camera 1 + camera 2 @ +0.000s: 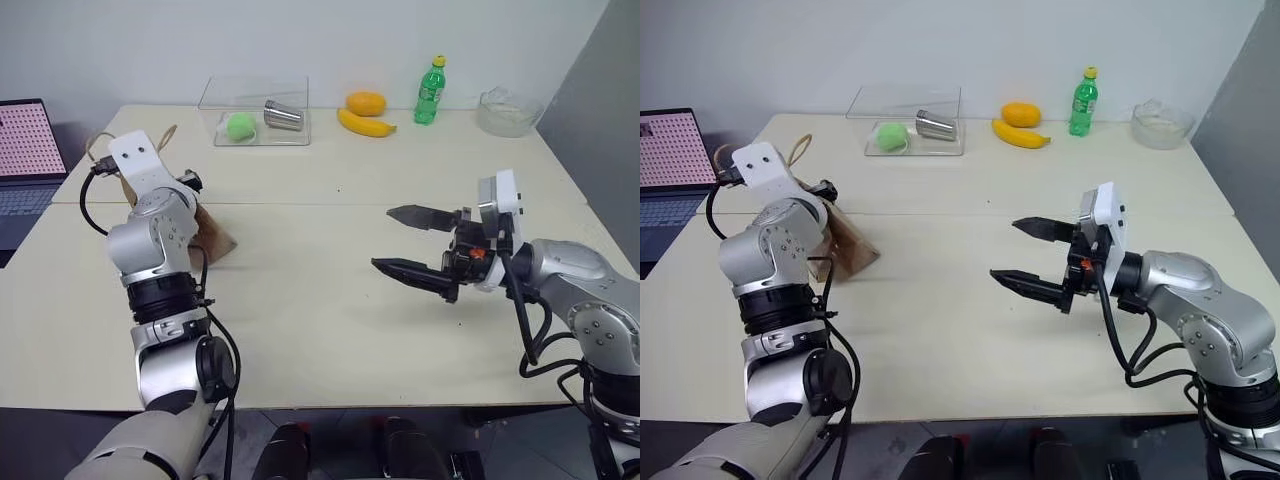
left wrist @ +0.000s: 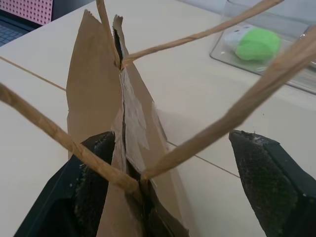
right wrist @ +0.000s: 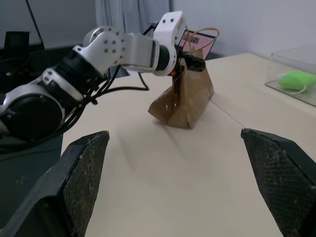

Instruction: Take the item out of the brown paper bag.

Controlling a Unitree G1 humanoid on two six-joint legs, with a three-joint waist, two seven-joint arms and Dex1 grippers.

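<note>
Bag (image 3: pixel 183 101): brown paper, creased, standing on table (image 1: pixel 330 300) at L side, mouth pinched nearly flat, tan loop handles up. Ketchup bottle: not visible; cannot tell if inside.
L gripper (image 2: pixel 168 187): at bag top, fingers spread wide, one finger (image 2: pixel 94 182) against bag's upper edge, other clear of it, handle strands between; no grasp.
R gripper (image 1: pixel 412 243): over table mid-right, well apart from bag, pointing toward it, fingers wide apart, empty.
Far edge: clear box (image 1: pixel 258 112) w/ green ball (image 1: pixel 240 125) & metal cup (image 1: pixel 283 115); banana (image 1: pixel 365 124); green bottle (image 1: pixel 430 91).
</note>
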